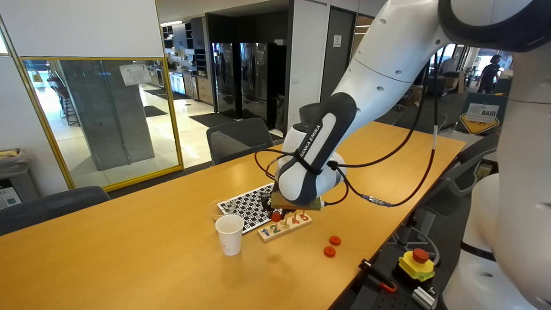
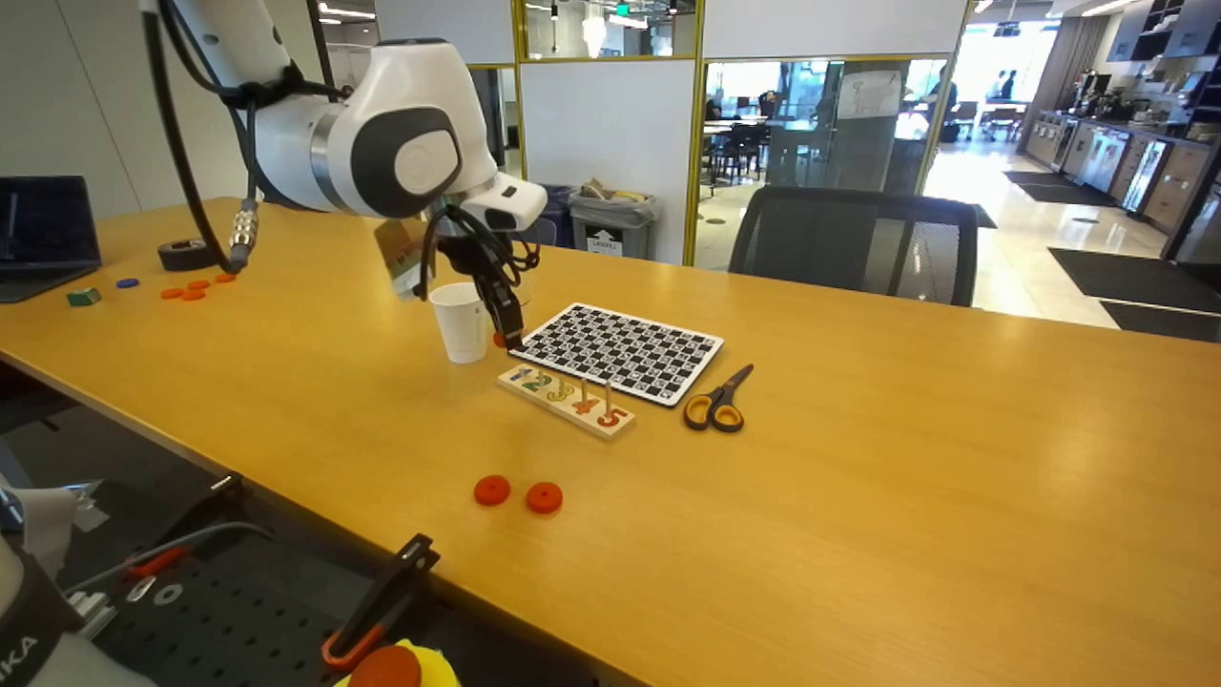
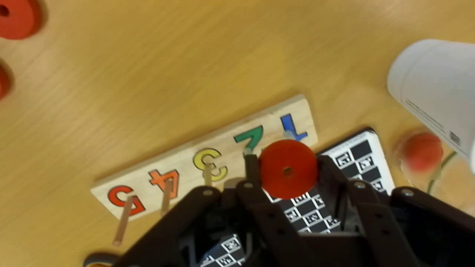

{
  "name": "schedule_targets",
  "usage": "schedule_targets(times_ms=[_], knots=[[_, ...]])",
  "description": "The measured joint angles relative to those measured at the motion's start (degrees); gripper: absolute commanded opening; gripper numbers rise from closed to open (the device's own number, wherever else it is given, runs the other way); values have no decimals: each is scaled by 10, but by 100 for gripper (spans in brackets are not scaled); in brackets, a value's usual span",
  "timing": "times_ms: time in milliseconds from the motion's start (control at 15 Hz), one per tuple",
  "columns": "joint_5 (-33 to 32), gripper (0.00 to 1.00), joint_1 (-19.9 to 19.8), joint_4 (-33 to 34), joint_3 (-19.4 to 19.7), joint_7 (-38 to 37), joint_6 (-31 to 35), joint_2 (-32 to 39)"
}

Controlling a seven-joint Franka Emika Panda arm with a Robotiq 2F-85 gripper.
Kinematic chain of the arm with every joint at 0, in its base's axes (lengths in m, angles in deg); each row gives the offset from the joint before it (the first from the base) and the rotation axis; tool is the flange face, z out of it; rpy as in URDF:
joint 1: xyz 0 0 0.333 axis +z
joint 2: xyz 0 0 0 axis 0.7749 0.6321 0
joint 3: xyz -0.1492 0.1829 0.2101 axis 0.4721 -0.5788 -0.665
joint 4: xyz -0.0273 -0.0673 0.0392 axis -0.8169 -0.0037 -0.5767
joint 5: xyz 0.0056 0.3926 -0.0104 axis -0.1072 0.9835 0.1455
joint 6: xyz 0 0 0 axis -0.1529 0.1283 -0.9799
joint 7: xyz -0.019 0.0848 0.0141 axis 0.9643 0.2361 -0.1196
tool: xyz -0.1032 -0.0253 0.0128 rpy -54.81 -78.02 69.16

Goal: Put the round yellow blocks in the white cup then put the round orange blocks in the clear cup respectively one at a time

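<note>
Near the black-and-white checkered board (image 2: 620, 353), black fingers (image 3: 328, 174) clamp a small round red-orange disc (image 3: 288, 169) by its edge, with its likely goal, the clear round cup (image 1: 219, 208), to the right in the wrist view, beside the tapered white cup (image 3: 439, 89).

At the centre of an exterior view, a flat black-and-white checkered board (image 2: 620, 353) lies on the yellow-brown wooden worktop (image 2: 906, 525). Just below it sits a pale wooden strip (image 2: 567, 402) with coloured numerals and upright pegs; to the board's lower right lie scissors (image 2: 724, 392) with black-and-orange handles. At far left are an open black laptop (image 2: 46, 229), a black ring-shaped roll (image 2: 186, 255), a small blue disc (image 2: 127, 283) and a small green block (image 2: 83, 298).
</note>
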Motion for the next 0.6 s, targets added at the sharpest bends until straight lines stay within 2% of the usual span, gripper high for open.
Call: schedule_targets(times_ms=[333, 600], knots=[[-48, 17, 68, 61, 39, -74, 10, 13], [-69, 17, 117, 126, 70, -118, 7, 58]])
